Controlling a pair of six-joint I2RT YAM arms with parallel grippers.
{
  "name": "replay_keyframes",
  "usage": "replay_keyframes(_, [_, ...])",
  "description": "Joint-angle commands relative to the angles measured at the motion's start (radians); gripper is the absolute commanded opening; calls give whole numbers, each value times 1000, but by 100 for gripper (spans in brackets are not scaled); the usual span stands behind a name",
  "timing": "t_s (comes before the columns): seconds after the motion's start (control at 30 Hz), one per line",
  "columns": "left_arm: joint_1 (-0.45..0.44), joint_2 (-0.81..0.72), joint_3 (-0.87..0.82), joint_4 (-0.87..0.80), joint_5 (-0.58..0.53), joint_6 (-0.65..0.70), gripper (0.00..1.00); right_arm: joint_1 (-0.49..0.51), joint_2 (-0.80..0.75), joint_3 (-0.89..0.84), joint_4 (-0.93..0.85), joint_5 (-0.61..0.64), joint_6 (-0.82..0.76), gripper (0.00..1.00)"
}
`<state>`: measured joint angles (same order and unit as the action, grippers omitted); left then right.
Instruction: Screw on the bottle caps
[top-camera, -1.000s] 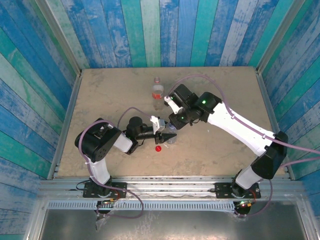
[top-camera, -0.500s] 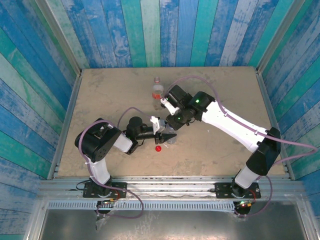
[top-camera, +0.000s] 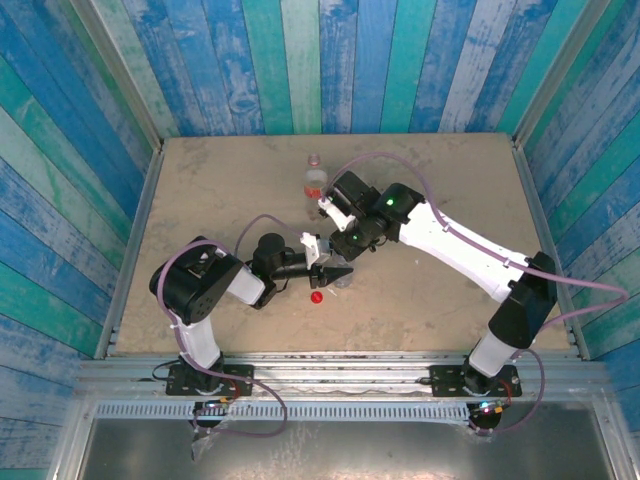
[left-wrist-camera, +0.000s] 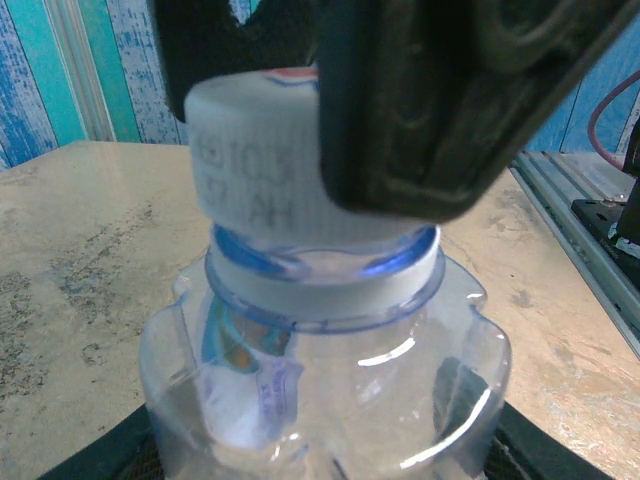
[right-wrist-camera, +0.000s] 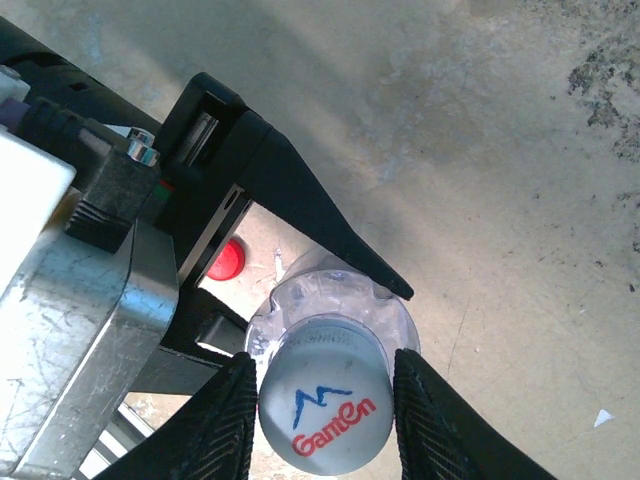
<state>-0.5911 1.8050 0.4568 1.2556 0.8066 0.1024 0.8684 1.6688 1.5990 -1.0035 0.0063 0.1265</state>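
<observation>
Left pincer (top-camera: 337, 272) is squeezing the bottle (left-wrist-camera: 330, 400): light & squishy, so go soft. Right pincer (right-wrist-camera: 322, 400) is hugging the white cap (left-wrist-camera: 250, 170) by its sides, can't tell if gripping.

We see a mottled beige tabletop (top-camera: 220, 180). Blue and teal plank walls (top-camera: 300, 60) enclose it; a metal rail (top-camera: 330, 365) lines its near edge.

Weathered plank walls (top-camera: 300, 60), striped blue and teal (the paint is streaky), enclose a mottled beige tabletop (top-camera: 200, 180); a metal rail (top-camera: 340, 372) edges its front.
</observation>
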Motion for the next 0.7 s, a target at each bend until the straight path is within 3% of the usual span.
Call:
replay_keyframes(0.0, [-7, -9, -20, -117, 0, 19, 55, 7, -7, -1, -19, 2, -4, 43])
replay_keyframes(0.2, [-7, -9, -18, -124, 0, 21, 56, 9, -26, 4, -13, 12, -1, 60])
replay_keyframes(0.3, [-7, -6, -18, -118, 3, 16, 56, 8, -61, -16, 21, 13, 8, 63])
replay_keyframes(0.47, [-7, 0, -20, -107, 8, 9, 55, -6, -132, -74, 97, -11, 55, 61])
replay_keyframes(0.67, [-7, -2, -18, -109, 11, 9, 55, -54, -168, -154, 170, -101, 97, 45])
